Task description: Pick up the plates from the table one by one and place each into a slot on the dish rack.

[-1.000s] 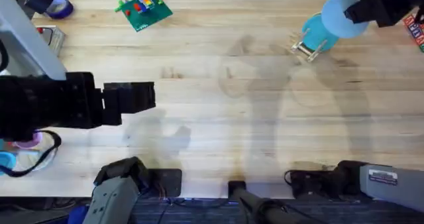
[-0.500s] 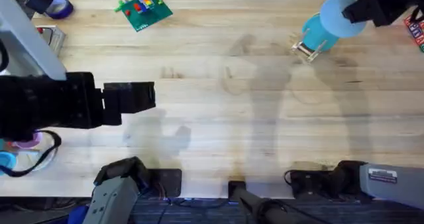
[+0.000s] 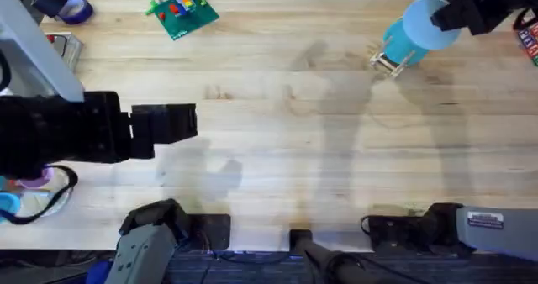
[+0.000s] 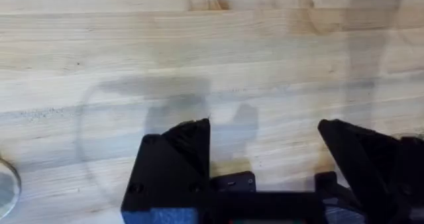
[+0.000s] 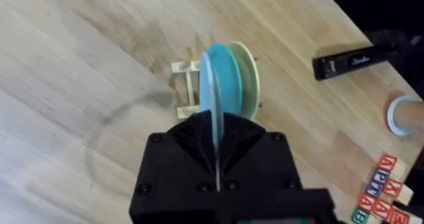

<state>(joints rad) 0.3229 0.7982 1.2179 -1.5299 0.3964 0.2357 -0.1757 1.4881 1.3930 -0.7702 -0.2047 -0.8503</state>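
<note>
Left arm [image 3: 50, 137]: boxy matte-black housing, large and blurred at the left of the overhead frame, with a pale grey link above it. Left gripper [image 4: 265, 158]: two black angular fingers on a black block. Right gripper [image 5: 217, 159]: black faceted body with small round screws. Bases at the bottom edge: grey shells, black cables, a white label at lower right.

pale sky-blue plate [image 5: 211, 91]: upright on edge, above dish rack [image 5: 187, 91] | teal plate [image 5: 228, 85]: slotted upright

The right gripper [image 3: 455, 15], clamped on the pale sky-blue round plate [image 3: 424, 22], edges slightly left and down over the small light-wood dish rack [image 3: 388, 59].
</note>
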